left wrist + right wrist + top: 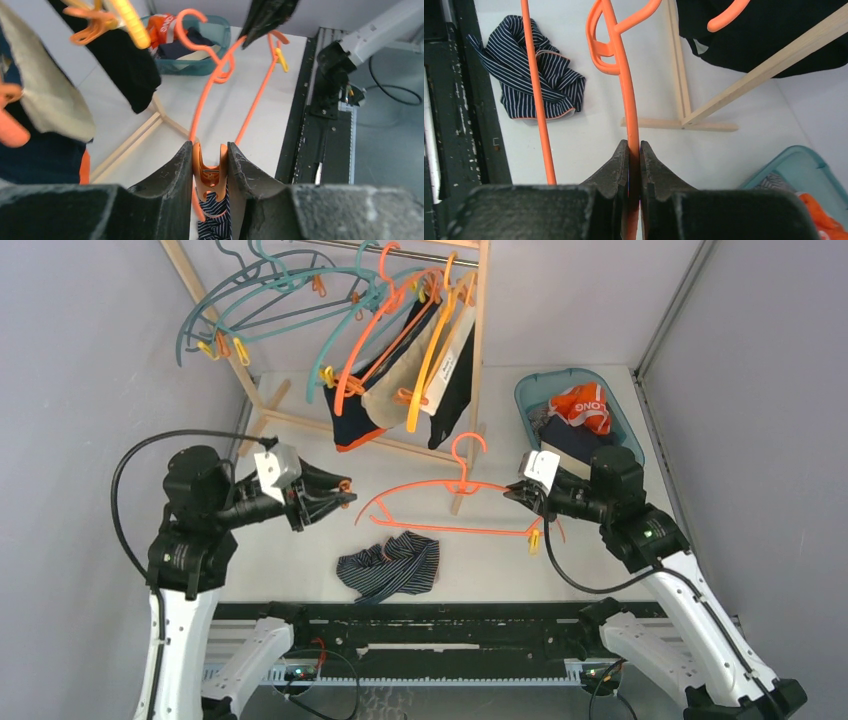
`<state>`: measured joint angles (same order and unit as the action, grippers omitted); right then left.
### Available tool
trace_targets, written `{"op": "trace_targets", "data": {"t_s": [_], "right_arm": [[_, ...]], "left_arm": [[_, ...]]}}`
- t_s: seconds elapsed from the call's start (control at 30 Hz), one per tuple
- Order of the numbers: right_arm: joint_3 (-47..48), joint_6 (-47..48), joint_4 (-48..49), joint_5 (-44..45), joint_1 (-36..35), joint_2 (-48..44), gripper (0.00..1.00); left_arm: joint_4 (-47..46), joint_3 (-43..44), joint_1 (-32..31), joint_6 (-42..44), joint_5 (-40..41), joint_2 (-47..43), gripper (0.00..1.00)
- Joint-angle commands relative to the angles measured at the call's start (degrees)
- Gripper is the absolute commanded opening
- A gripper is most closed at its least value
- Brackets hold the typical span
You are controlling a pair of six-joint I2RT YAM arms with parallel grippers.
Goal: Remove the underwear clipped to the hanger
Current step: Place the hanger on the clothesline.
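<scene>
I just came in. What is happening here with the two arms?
An orange hanger is held above the table. The right gripper is shut on its shoulder, and the left gripper squeezes an orange clip that is off the hanger. A striped pair of underwear lies loose on the table. More underwear hangs on the rack behind.

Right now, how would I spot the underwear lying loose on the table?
Start at the white table and find the orange hanger held over it. Beneath it, toward the near edge, lies a crumpled pair of briefs, navy with pale stripes. It's the only pair on the tabletop; others hang on the rack or fill the basket.
</scene>
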<state>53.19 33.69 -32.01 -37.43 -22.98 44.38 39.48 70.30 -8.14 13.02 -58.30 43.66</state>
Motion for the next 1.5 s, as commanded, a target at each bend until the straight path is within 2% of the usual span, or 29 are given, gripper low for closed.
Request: {"op": "trace_targets", "data": {"t_s": [0.0, 0.13, 0.3, 0.57, 0.77, 1.47], "right_arm": [[2.35, -6.34, 4.03, 0.3, 0.19, 1.21, 0.0], [2.39, -7.44, 4.42, -0.48, 0.28, 1.25, 0.0], [2.4, -8.47, 4.53, -3.08, 1.21, 1.07, 0.0], [2.42, -8.3, 4.01, -5.43, 1.54, 1.21, 0.0], [2.36, -7.96, 3.32, -6.71, 1.75, 0.9, 0.0], [2.36, -8.44, 3.12, -9.75, 3.71, 0.5, 0.0]], "left_arm": [[4.89, 0.49, -5.99, 11.98, 0.16, -0.8, 0.0], [4.9, -4.37, -13.49, 19.05, 2.82, -1.44, 0.0], [3.34, -8.9, -16.27, 23.29, 0.82, -1.08, 0.0], [0.34, -14.29, -16.38, 27.74, -5.35, -0.86, 0.0], [-2.44, -15.27, -16.38, 28.18, -6.16, 0.55, 0.0], [-1.96, -16.94, -15.07, 29.99, -6.13, -0.66, 0.0]]}}
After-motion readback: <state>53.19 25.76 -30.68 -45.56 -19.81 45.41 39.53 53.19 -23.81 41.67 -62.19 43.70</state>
